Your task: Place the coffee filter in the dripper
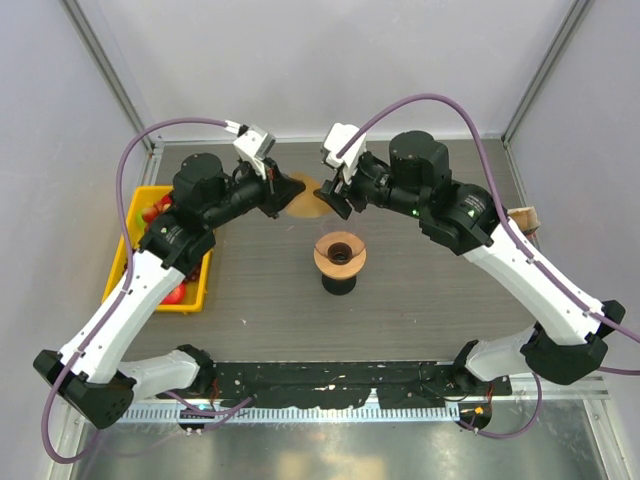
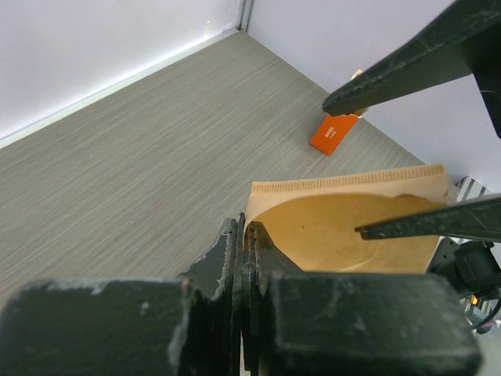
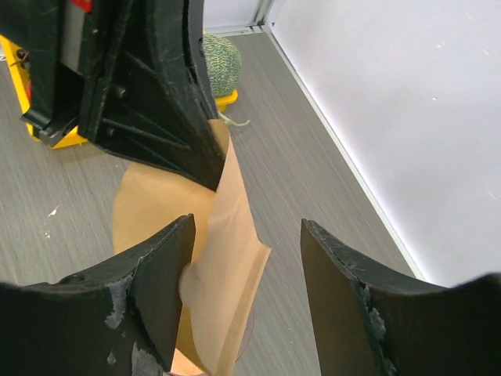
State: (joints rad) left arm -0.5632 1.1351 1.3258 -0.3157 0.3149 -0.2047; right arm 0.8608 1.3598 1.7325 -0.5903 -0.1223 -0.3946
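Note:
The tan paper coffee filter (image 1: 305, 196) hangs above the far middle of the table, between both grippers. My left gripper (image 1: 288, 188) is shut on its left edge; in the left wrist view the filter (image 2: 352, 227) fans out past the closed jaws (image 2: 244, 235). My right gripper (image 1: 332, 195) is open, one finger (image 3: 160, 266) touching the filter (image 3: 227, 258) and the other finger (image 3: 337, 290) apart from it. The orange-brown dripper (image 1: 340, 252) stands on a black base in the middle of the table, nearer than the filter and a little to its right.
A yellow bin (image 1: 134, 250) with red items stands at the left; a green melon (image 3: 219, 63) sits at its corner. A small orange tag (image 2: 333, 133) lies by the right wall. A tan piece (image 1: 524, 218) lies at the table's right edge.

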